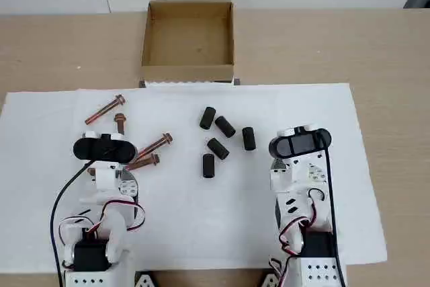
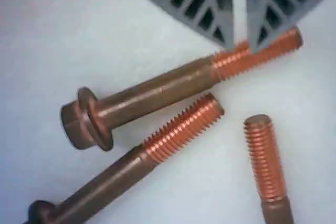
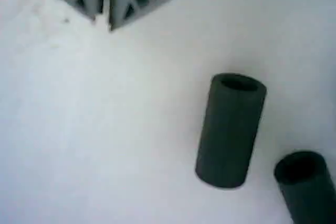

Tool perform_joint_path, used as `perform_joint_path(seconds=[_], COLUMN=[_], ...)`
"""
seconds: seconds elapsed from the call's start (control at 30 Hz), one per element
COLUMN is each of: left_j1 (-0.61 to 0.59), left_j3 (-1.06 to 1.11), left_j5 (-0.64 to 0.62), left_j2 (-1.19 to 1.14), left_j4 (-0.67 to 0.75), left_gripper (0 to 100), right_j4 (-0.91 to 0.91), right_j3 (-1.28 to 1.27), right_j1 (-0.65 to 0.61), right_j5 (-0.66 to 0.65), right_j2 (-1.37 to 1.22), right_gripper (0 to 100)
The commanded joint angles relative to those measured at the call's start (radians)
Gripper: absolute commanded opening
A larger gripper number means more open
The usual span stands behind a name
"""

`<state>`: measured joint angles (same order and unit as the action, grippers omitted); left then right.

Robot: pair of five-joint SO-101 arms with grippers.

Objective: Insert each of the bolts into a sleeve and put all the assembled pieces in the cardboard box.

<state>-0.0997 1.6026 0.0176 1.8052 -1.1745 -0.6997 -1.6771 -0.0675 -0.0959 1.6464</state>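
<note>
We see the left hand [image 2: 240, 38] held low over the bolts [image 1: 154, 144], its fingers drawn almost together, with the tips right at the threaded end of one bolt [image 2: 157, 90]. The right hand [image 3: 103, 22] hangs just beside the sleeves [image 1: 218, 148], its fingers closed on nothing. Bolts and sleeves lie loose on a white sheet [image 1: 181, 220] spread over the wooden table [image 1: 54, 45]; the cardboard box [image 1: 188, 72] stands open at the sheet's far edge
</note>
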Motion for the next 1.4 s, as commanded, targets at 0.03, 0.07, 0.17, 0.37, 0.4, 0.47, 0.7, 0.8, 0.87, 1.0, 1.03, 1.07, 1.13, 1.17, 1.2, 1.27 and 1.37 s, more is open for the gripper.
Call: perform_joint_path(seconds=[0.03, 0.07, 0.17, 0.37, 0.4, 0.47, 0.7, 0.8, 0.87, 1.0, 1.03, 1.07, 1.13, 1.17, 1.2, 1.27, 1.37], left_j1=[-0.003, -0.003, -0.003, -0.003, -0.003, -0.003, 0.000, 0.003, 0.003, 0.003, 0.003, 0.003, 0.020, 0.031, 0.038, 0.046, 0.046], left_j3=[-0.002, -0.002, -0.002, -0.002, -0.002, -0.002, -0.002, -0.002, -0.002, -0.002, -0.002, -0.002, -0.002, -0.002, -0.002, -0.002, -0.002], left_j5=[0.003, 0.003, 0.003, 0.003, 0.003, 0.003, 0.005, 0.005, 0.005, 0.005, 0.005, 0.005, 0.005, 0.005, 0.005, 0.005, 0.005], left_j2=[0.011, 0.011, 0.011, 0.011, 0.011, 0.011, 0.011, 0.011, 0.011, 0.011, 0.011, 0.011, 0.011, 0.011, 0.011, 0.011, 0.011], left_j4=[0.011, 0.011, 0.011, 0.011, 0.011, 0.011, 0.011, 0.011, 0.011, 0.011, 0.011, 0.011, 0.012, 0.012, 0.012, 0.012, 0.012], left_gripper=[1, 1, 1, 1, 1, 1, 1, 1, 1, 1, 1, 1, 1, 1, 1, 1, 1], right_j4=[-0.002, -0.002, -0.002, -0.002, -0.002, -0.002, -0.008, -0.048, -0.079, -0.140, -0.159, -0.179, -0.223, -0.242, -0.255, -0.277, -0.309], right_j3=[-0.014, -0.014, -0.014, -0.014, -0.014, -0.014, 0.000, 0.069, 0.150, 0.250, 0.265, 0.279, 0.315, 0.336, 0.359, 0.410, 0.514], right_j1=[-0.024, -0.024, -0.022, -0.022, -0.022, -0.022, -0.016, -0.010, -0.005, -0.012, -0.007, -0.005, -0.005, -0.005, -0.005, -0.005, -0.005], right_j5=[-0.009, -0.008, -0.006, -0.006, -0.006, -0.005, 0.014, 0.115, 0.204, 0.222, 0.210, 0.193, 0.175, 0.172, 0.169, 0.167, 0.169], right_j2=[0.013, 0.013, 0.013, 0.013, 0.013, 0.013, 0.021, 0.021, 0.010, 0.010, 0.010, 0.010, 0.010, 0.008, 0.008, 0.002, -0.077], right_gripper=[0.3, 0.3, 0.3, 0.3, 0.3, 0.3, 0.3, 0.3, 0.2, 0.2, 0.2, 0.2, 0.2, 0.3, 0.3, 0.3, 0.3])
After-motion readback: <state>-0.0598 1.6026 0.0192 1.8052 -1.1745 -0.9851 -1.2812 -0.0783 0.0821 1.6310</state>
